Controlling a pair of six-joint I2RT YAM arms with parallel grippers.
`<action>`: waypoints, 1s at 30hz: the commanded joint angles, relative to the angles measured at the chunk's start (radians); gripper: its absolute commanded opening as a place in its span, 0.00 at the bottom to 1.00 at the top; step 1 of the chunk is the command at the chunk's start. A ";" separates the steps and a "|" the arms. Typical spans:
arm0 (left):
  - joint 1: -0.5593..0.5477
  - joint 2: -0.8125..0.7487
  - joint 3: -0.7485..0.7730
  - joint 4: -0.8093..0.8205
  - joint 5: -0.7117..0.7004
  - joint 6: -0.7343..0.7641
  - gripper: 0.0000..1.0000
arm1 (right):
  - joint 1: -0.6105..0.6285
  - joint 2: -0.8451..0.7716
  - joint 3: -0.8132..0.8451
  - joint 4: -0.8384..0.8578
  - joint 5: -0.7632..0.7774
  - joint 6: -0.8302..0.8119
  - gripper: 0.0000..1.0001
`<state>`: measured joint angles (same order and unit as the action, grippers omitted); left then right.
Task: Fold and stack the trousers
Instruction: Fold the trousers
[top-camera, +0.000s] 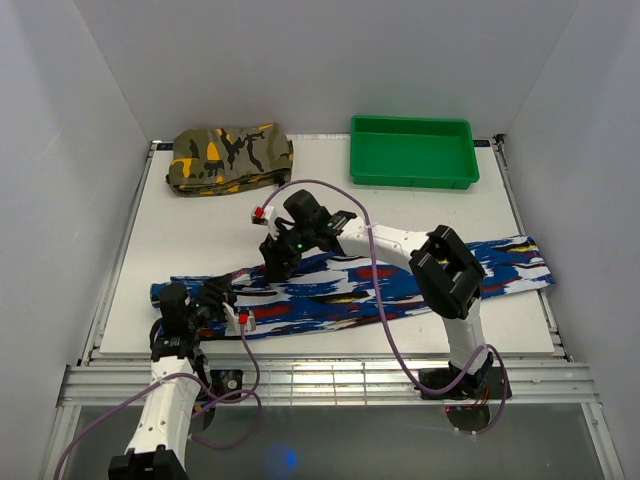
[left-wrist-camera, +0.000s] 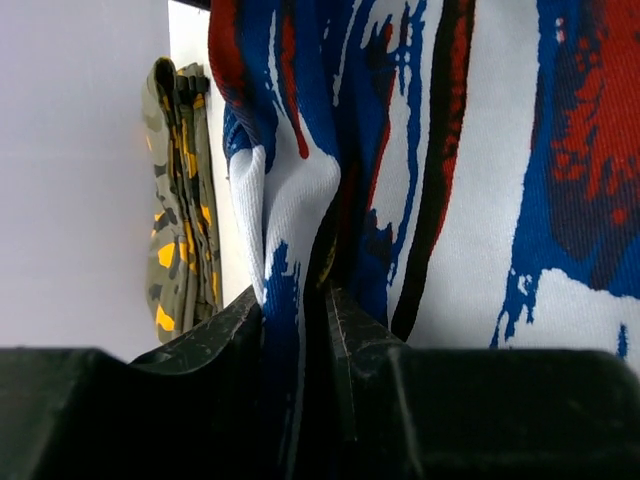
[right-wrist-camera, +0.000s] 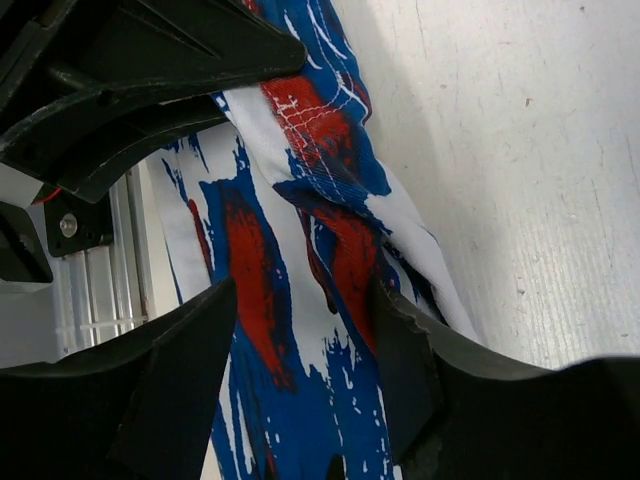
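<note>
step: first fold | left fingers: slightly open around a raised pleat of the trousers | right fingers: apart, astride the cloth edge, ready to pinch | trousers: flat on worktop, under both

Off-task stuff from my side: folded camouflage garment, olive-brown with orange and black patches, sits at the far left corner of the white table. Green plastic tray is far right of it, well apart. White enclosure walls on three sides. Ribbed aluminium rail runs along the near table edge. My left wrist cam catches the garment's folded edge against the wall.
</note>
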<state>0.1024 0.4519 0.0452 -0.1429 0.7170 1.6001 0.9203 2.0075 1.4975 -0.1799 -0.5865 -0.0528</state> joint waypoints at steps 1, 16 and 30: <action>0.000 -0.010 -0.100 0.025 0.013 0.098 0.38 | 0.012 0.011 0.001 0.031 -0.033 0.033 0.60; 0.000 0.007 -0.018 -0.043 -0.037 -0.035 0.66 | 0.098 -0.047 -0.227 0.109 0.131 -0.173 0.08; 0.000 0.140 0.007 -0.188 -0.021 0.109 0.27 | 0.071 -0.091 -0.258 0.204 0.140 -0.026 0.38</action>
<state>0.1024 0.5819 0.0502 -0.2390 0.6872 1.6608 1.0122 1.9789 1.2377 0.0013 -0.4282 -0.1425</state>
